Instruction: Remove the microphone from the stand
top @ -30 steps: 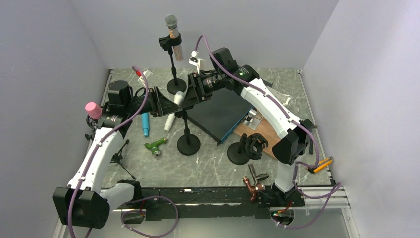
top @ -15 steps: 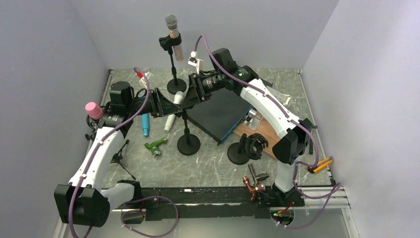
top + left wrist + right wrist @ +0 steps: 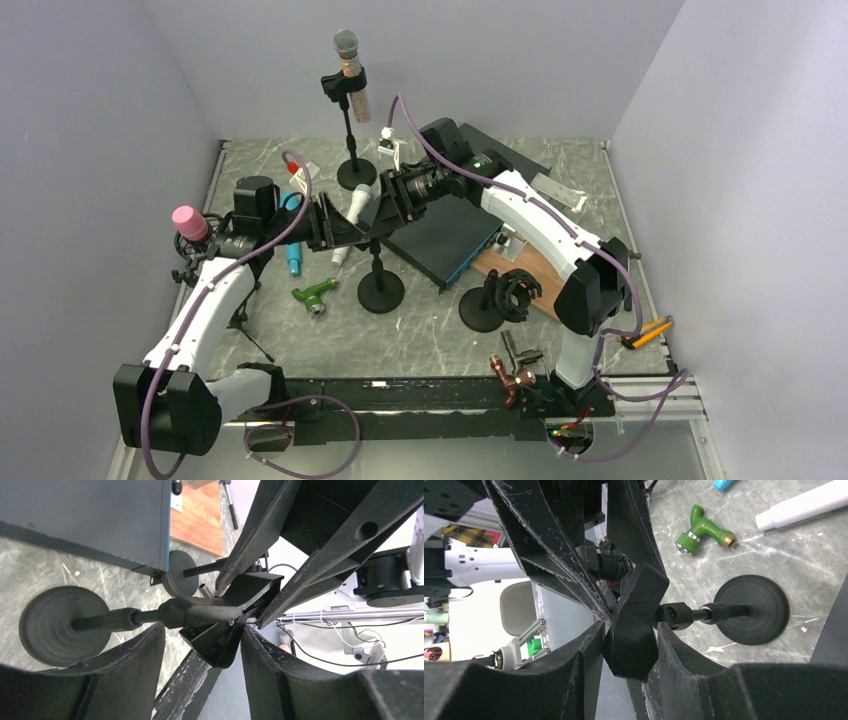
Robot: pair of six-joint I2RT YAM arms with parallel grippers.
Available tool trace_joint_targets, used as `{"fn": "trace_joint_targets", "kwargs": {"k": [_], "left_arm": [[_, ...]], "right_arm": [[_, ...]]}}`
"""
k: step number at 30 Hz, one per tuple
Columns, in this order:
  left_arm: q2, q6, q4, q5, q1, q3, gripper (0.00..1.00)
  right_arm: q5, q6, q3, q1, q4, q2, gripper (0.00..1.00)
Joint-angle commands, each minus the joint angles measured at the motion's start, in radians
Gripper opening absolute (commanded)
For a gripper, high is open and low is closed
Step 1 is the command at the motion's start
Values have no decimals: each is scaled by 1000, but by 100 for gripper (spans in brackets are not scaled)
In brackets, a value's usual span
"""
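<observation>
Grey marbled tabletop [image 3: 440,335] inside pale partition walls, viewed from the arms' side.

At the right gripper [image 3: 630,630] the jaws are narrow, both fingers pressed against the flanks of a black plastic clip [image 3: 634,625]. The left gripper [image 3: 204,630] straddles the same clip from the opposite side, jaws also narrow. One finger meets the clip and a sliver of table shows beside the other, so I cannot tell whether it truly grips. In neither wrist view does this clip carry anything. It tops a short black stand with a round base [image 3: 380,292], upright between the two arms.

Further out, a white tapered cylinder [image 3: 804,501] lies on the table near a green pipe fitting [image 3: 696,532]. Whether it is a microphone I cannot tell.

One unit seen seated in a holder is the grey mesh-headed, copper-bodied microphone [image 3: 349,65], clamped atop the tall black stand [image 3: 350,135] at the back of the table. From the meeting jaws it lies behind and well above, clearly apart. Its long axis is near upright, head uppermost.

Assessment: extraction would run along that axis. The right arm's wrist sits further back, so I judge it the nearer.
</observation>
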Motion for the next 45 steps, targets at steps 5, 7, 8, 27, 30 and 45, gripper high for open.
{"fn": "trace_joint_targets", "kwargs": {"k": [5, 7, 8, 27, 30, 45], "left_arm": [[31, 96, -44, -76, -7, -90, 60], [35, 100, -38, -83, -7, -106, 61], [36, 99, -40, -86, -7, -108, 63], [32, 144, -257, -215, -25, 430, 83], [30, 139, -241, -261, -27, 472, 83], [271, 223, 385, -549, -8, 598, 96]], "right_arm": [[55, -56, -212, 12, 54, -28, 19], [58, -63, -221, 11, 53, -17, 19], [59, -66, -217, 11, 49, -12, 19], [180, -14, 284, 2, -129, 39, 99], [221, -3, 269, -10, -105, -3, 100], [428, -93, 55, -130, -78, -295, 100]]}}
